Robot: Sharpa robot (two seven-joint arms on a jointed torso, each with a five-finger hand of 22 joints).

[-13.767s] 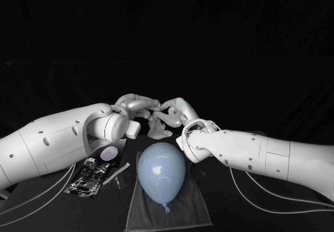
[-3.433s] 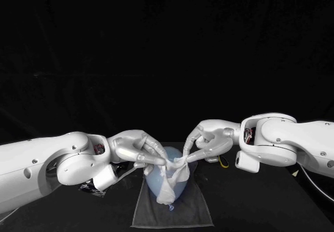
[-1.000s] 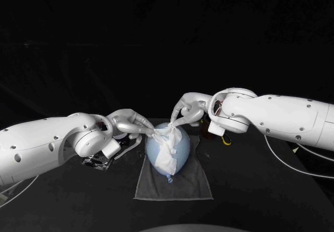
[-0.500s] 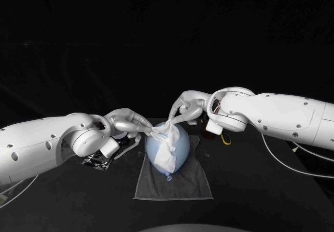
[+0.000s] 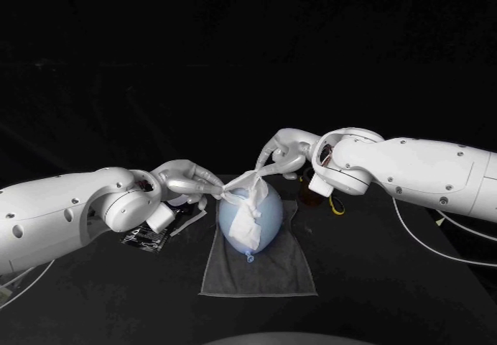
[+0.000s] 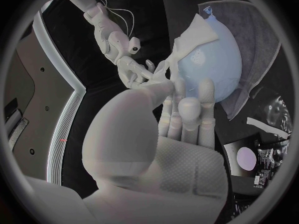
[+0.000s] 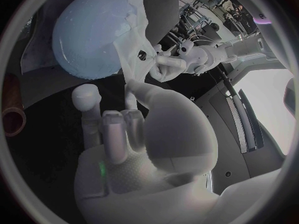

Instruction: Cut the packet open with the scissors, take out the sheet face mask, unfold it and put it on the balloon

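Observation:
A pale blue balloon (image 5: 255,215) lies on a grey towel (image 5: 259,272), knot towards me. The white sheet face mask (image 5: 239,223) drapes over its left side, its top edge lifted off the far end. My left hand (image 5: 189,182) pinches one upper corner and my right hand (image 5: 284,154) pinches the other, so the edge stretches between them. In the left wrist view my left hand (image 6: 181,117) holds the mask (image 6: 187,42) above the balloon (image 6: 215,62). In the right wrist view my right hand (image 7: 121,122) is beside the balloon (image 7: 87,32) and the mask (image 7: 134,42).
The opened packet (image 5: 154,236) lies left of the towel, partly under my left arm. The scissors' yellow handle (image 5: 335,206) shows right of the balloon, below my right forearm. The towel's near half is bare.
Both hands have pulled the mask's top edge a little farther apart. The sheet now lies flatter down the balloon's left side.

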